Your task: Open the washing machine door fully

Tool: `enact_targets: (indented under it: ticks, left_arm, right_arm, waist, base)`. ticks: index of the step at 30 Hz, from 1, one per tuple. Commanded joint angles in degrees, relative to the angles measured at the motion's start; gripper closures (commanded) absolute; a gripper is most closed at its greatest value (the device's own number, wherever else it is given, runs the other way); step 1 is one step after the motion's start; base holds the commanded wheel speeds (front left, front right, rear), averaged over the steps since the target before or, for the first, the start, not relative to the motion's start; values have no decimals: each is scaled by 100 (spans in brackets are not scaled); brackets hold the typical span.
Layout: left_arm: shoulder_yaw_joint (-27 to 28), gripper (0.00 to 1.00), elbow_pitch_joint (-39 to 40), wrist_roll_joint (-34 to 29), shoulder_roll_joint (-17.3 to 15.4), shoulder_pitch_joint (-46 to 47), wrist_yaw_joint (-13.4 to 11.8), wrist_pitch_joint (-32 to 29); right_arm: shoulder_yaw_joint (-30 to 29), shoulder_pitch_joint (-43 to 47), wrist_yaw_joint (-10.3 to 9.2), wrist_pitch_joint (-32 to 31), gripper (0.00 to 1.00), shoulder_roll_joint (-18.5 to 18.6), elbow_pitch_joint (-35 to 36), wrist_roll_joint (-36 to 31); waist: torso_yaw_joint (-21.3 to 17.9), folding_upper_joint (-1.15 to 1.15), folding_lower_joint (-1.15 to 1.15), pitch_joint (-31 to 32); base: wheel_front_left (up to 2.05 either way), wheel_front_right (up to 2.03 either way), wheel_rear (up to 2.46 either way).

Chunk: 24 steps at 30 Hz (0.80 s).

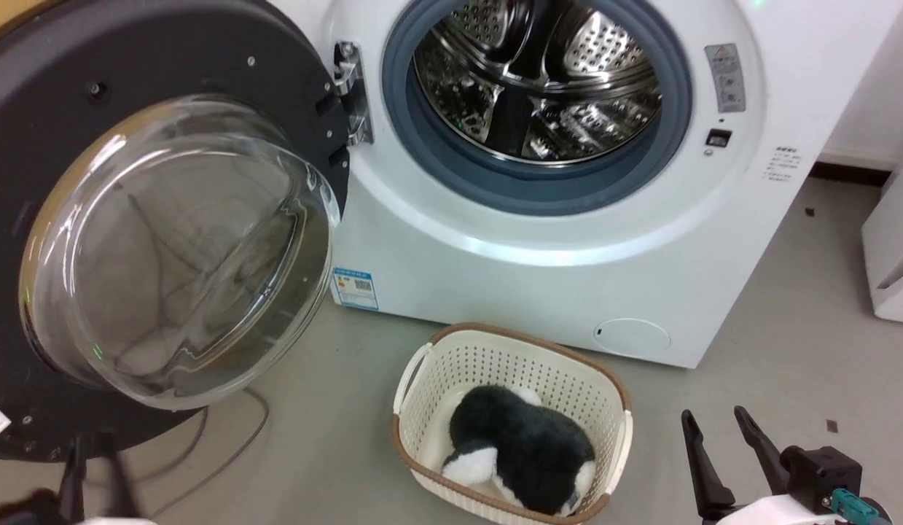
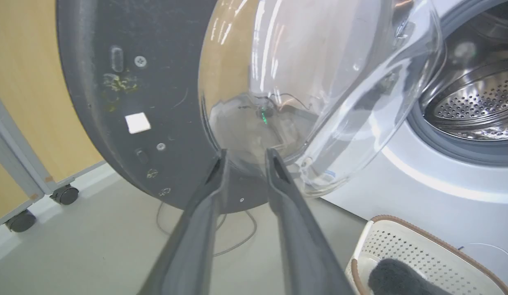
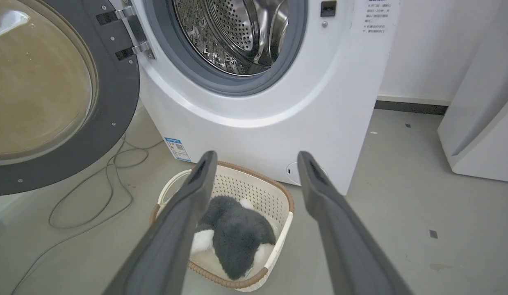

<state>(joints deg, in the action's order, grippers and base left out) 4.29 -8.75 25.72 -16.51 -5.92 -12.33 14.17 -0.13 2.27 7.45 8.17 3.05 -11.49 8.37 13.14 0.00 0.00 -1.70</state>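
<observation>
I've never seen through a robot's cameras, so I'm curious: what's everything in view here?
washing machine: one, white, straight ahead
washing machine door: one, dark grey with clear glass bowl, swung open leftward
drum: one, steel, inside the machine
gasket: one, blue-grey, around the drum's mouth
label: one, blue, low on the machine's front
basket: one, cream with brown rim, on floor before the machine
plush toy: one, black and white, in the basket
cable: at least one, grey, on floor below the door
appliance: one, white, far right
wheeled cabinet: one, wood-coloured, beside the door
left gripper: one, dark, open, near the door's lower edge
right gripper: one, dark, open, lower right
</observation>
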Motion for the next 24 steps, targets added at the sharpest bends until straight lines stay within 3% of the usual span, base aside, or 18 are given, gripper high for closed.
enact_targets:
  ticks: [1,9,24]
  left_arm:
    - [-52,0,120,-54,35,-90,-26,9]
    - [-702,0,803,-296,173,-333,167,-131]
    - [-1618,0,551,-1079,78,308,290,-306]
  right_arm:
    - [0,64,3,26,0,-17,21,-31]
    - [36,117,3,-20,0,-17,212,-253]
    - [31,277,3,-228,0,-17,609,-603]
  waist:
    - [-40,0,0,49]
    - [-274,0,0,150]
    - [-1020,0,0,199]
  base:
    - [0,0,0]
    - [0,0,0]
    - [0,0,0]
